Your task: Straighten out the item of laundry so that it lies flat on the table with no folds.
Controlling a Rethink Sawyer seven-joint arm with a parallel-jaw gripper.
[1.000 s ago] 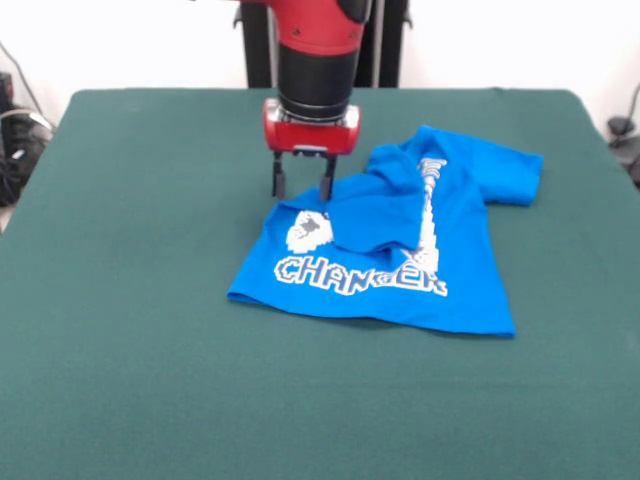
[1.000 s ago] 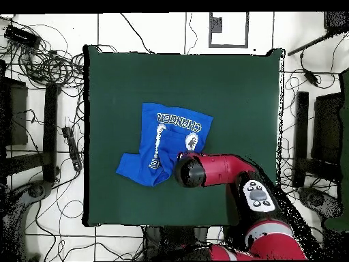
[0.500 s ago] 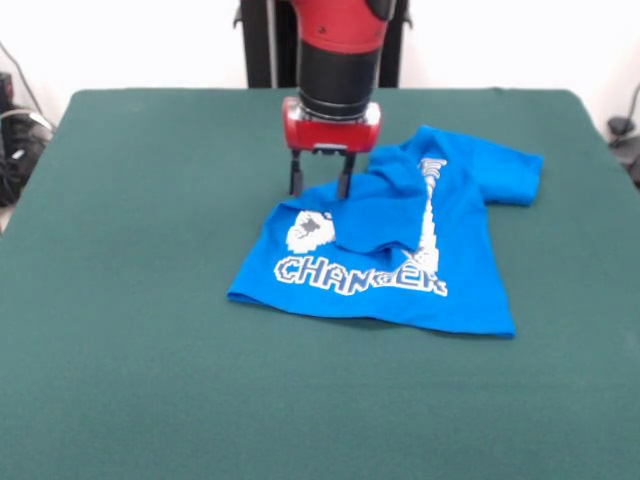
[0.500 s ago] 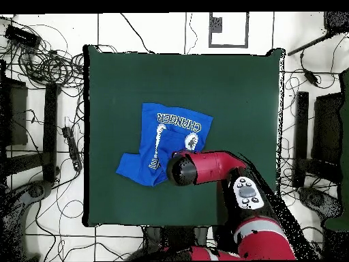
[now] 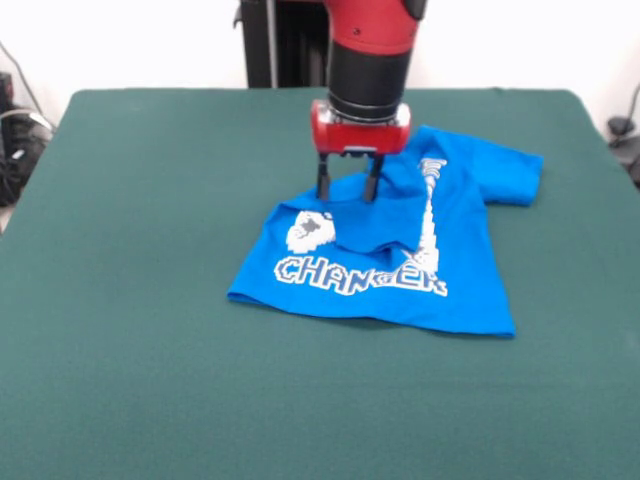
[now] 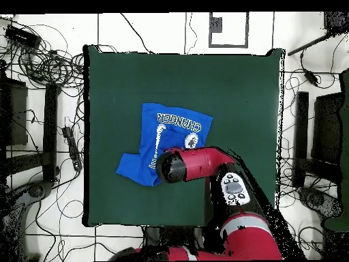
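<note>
The bright blue T-shirt [image 5: 400, 250] lies on the dark green table [image 5: 150, 300], right of centre in the front view. Its upper part is folded over the front, covering some of the white lettering; "CHANGER" and part of the controller print show. One sleeve sticks out at the far right. My gripper [image 5: 347, 190] hangs open and empty just above the folded upper edge of the shirt. In the overhead view the arm's end [image 6: 172, 166] covers the gripper and the shirt's near part [image 6: 170, 129].
Cables and equipment lie on the floor around the table [image 6: 41, 68]. The robot's pedestal [image 5: 275, 40] stands at the table's far side. Wide bare cloth surrounds the shirt, mostly on the left and front in the front view.
My gripper has moved to the right in the front view, from beside the shirt's left edge to above its folded upper part. The shirt has not moved.
</note>
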